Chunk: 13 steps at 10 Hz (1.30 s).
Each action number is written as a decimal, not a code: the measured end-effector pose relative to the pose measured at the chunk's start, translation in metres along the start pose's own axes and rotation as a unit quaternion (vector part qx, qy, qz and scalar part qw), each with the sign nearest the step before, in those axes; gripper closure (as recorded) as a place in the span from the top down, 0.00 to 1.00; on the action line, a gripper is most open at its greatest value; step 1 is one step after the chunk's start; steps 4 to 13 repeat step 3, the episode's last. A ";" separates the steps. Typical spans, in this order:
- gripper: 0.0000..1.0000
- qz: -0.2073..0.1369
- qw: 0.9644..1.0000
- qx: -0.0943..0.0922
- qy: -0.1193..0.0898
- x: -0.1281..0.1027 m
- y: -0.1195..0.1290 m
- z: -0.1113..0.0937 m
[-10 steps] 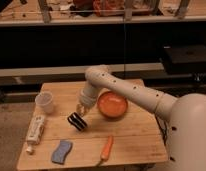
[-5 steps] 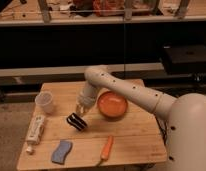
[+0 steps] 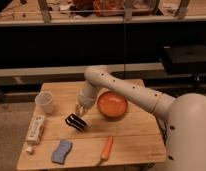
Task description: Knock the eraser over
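Note:
The eraser [image 3: 75, 121], a small black block with thin white stripes, is held up above the wooden table [image 3: 131, 137] left of centre. My gripper [image 3: 80, 110] hangs from the white arm [image 3: 126, 89] directly above and just behind the eraser, its tips holding the eraser's top edge. The eraser looks tilted, its left end a little higher.
An orange bowl [image 3: 112, 104] sits just right of the gripper. A clear plastic cup [image 3: 44, 102] stands at the left. A white printed tube [image 3: 35, 131] lies at the left edge. A blue wavy sponge [image 3: 61, 151] and a carrot [image 3: 106, 149] lie near the front edge.
The arm and gripper have stayed nearly still over the eraser. The eraser has barely shifted.

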 end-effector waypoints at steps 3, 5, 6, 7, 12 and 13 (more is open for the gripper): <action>0.01 -0.002 1.000 0.001 -0.004 -0.001 -0.001 0.000; 0.01 -0.002 1.000 0.001 -0.004 -0.001 -0.001 0.000; 0.01 -0.002 1.000 0.001 -0.004 -0.001 -0.001 0.000; 0.01 -0.002 1.000 0.001 -0.004 -0.001 -0.001 0.000; 0.01 -0.002 1.000 0.001 -0.004 -0.001 -0.001 0.000; 0.01 -0.002 1.000 0.001 -0.004 -0.001 -0.001 0.000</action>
